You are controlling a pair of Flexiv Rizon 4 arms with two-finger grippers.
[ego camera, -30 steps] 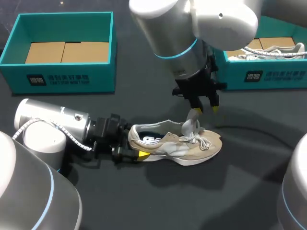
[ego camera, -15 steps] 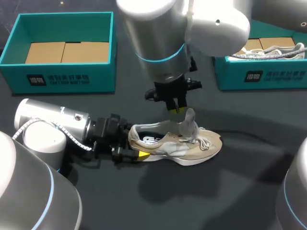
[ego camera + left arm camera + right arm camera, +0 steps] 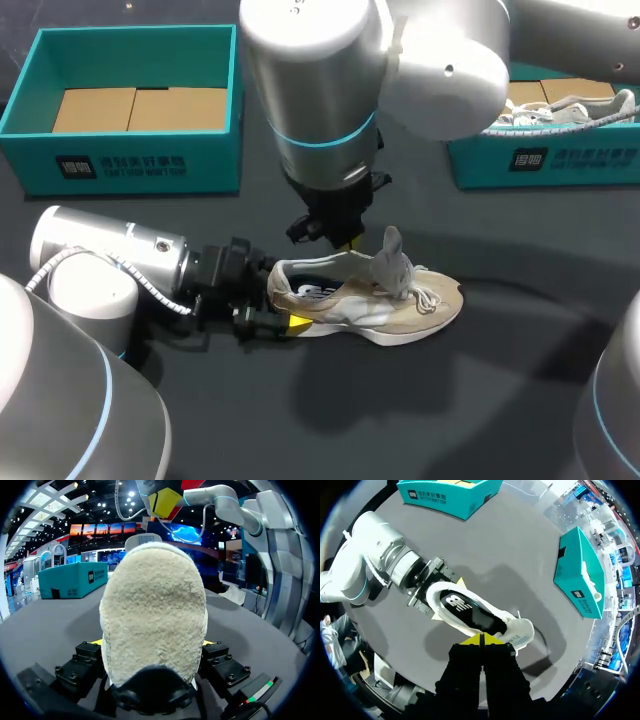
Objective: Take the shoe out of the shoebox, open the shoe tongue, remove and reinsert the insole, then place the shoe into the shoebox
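A beige sneaker [image 3: 400,305] lies on its sole on the dark table, toe to the right, with its tongue [image 3: 390,262] standing up. The black insole [image 3: 465,612] shows inside it. My left gripper [image 3: 280,303] lies low on the table, shut on the shoe's heel [image 3: 152,620], one finger on each side. My right gripper [image 3: 481,640] hangs just above the shoe's opening, its yellow tips pressed together and holding nothing. In the head view it [image 3: 347,240] sits left of the tongue, apart from it.
A teal shoebox [image 3: 130,160] with cardboard inside stands at the back left. A second teal shoebox [image 3: 560,160] at the back right holds another shoe with loose laces. Bare dark table lies in front of the sneaker.
My right gripper has left the tongue, moved left over the shoe's opening and shut. The tongue stays upright. My left arm and the shoe have not moved.
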